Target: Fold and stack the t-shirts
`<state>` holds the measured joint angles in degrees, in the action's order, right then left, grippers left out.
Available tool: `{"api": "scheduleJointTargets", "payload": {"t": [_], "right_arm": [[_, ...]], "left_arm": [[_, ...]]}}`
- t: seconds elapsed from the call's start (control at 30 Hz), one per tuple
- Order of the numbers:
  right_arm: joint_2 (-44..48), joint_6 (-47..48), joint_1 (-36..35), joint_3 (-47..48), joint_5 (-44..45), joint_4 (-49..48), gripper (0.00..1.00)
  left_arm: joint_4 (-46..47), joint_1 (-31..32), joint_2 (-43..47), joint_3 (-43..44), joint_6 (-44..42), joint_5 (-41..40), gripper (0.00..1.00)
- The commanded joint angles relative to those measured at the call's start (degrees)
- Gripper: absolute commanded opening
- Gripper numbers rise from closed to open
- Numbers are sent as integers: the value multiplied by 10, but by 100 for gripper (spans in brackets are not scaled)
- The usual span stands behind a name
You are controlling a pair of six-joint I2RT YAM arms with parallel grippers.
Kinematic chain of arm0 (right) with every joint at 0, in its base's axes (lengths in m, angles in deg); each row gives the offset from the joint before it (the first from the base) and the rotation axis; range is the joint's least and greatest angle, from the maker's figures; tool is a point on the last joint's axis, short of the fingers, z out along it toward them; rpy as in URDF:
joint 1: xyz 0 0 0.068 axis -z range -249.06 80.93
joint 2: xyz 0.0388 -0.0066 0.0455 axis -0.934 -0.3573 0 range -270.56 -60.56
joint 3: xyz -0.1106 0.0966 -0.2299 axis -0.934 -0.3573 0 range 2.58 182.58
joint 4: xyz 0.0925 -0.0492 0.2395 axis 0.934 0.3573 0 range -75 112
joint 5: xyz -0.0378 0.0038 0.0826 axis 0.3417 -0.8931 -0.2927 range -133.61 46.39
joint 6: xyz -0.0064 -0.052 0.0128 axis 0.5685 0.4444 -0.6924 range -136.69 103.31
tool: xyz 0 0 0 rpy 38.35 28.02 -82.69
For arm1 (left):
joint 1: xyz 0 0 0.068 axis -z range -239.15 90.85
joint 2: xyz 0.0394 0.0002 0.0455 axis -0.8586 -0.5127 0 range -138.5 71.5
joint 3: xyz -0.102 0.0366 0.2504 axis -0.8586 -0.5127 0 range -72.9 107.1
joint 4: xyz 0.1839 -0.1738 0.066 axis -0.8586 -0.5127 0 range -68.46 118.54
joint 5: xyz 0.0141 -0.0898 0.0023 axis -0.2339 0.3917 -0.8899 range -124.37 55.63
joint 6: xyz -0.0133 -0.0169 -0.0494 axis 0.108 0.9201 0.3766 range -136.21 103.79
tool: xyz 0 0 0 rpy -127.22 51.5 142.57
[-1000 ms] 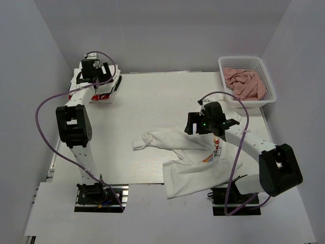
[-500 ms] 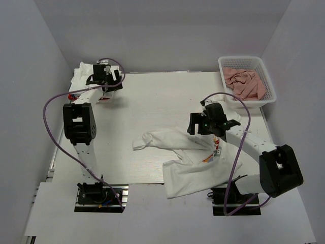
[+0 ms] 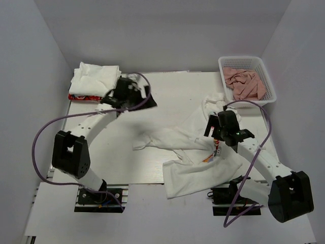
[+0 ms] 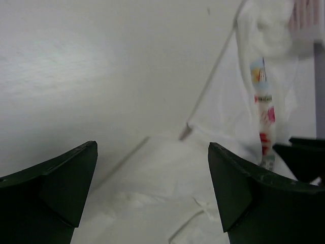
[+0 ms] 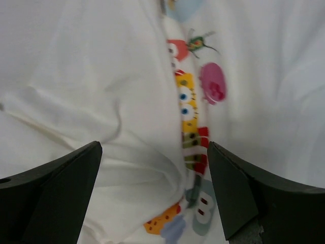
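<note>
A white table [image 3: 172, 96] stands between plain pale walls. At its far right corner a white basket [image 3: 269, 86] holds salmon-pink cloths [image 3: 245, 84]. The left claw [image 4: 152, 162] hangs over the middle of the table with its fingers spread wide and nothing between them. The right claw [image 5: 155, 157] is just as wide apart, poised over the cartoon print of the printed t-shirt [image 3: 190, 170]; it grips nothing, and whether it touches the cloth cannot be told. That shirt lies crumpled on the near right part of the table. The folded t-shirts [image 3: 95, 76] sit stacked at the far left corner. A second ago the left claw was over that stack; it has since swung toward the centre and left the stack uncovered. A fold of the printed t-shirt now reaches toward the basket.
</note>
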<state>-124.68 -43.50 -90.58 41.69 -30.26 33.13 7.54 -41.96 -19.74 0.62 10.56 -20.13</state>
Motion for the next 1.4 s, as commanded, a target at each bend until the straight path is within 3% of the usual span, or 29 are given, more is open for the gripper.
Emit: {"api": "scheduleJointTargets", "payload": {"t": [0.0, 0.17, 0.4, 0.47, 0.5, 0.53, 0.6, 0.63, 0.67, 0.77, 0.9, 1.0, 1.1, 1.23, 1.27, 1.3, 1.37], "right_arm": [[36, -23, 19, -33, 75, 48, 90], [53, -32, 48, -69, 58, 48, 90], [-4, -7, 74, -90, -13, 6, 90], [-31, 7, 72, -81, -33, -15, 90], [-36, 5, 73, -78, -36, -17, 90], [-45, 7, 72, -75, -39, -27, 90], [-70, 16, 68, -63, -57, -41, 90], [-79, 20, 68, -59, -64, -48, 90], [-100, 29, 67, -49, -82, -66, 90], [-169, 43, 60, -3, -83, -92, 90], [-267, 64, 43, 79, -90, -107, 90], [-350, 89, 27, 172, -85, -108, 90], [-454, 115, 13, 288, -81, -103, 90], [-500, 167, 4, 380, -71, -121, 90], [-504, 174, 2, 395, -71, -112, 90], [-503, 182, 1, 425, -66, -98, 90], [-468, 198, -9, 418, -62, -94, 90]], "left_arm": [[-12, 112, 18, -47, 29, -37, 99], [-109, 237, -79, 8, -22, -126, 99], [-141, 286, -175, 36, -29, -219, 99], [-146, 286, -206, 41, -29, -219, 92], [-141, 286, -214, 41, -29, -219, 85], [-136, 286, -220, 36, -23, -226, 61], [-130, 272, -229, 29, -23, -220, 34], [-123, 265, -235, 29, -6, -225, 8], [-123, 265, -235, 29, 1, -254, 0], [-145, 247, -228, 35, 22, -319, 0], [-150, 212, -208, 40, 22, -331, 0], [-150, 178, -200, 45, 22, -291, 0], [-128, 150, -195, 45, 17, -202, 0], [-128, 137, -207, 86, -4, -148, 0], [-128, 131, -207, 105, -14, -142, 4], [-135, 131, -207, 111, -21, -137, 28], [-141, 131, -185, 117, -21, -149, 59]]}}
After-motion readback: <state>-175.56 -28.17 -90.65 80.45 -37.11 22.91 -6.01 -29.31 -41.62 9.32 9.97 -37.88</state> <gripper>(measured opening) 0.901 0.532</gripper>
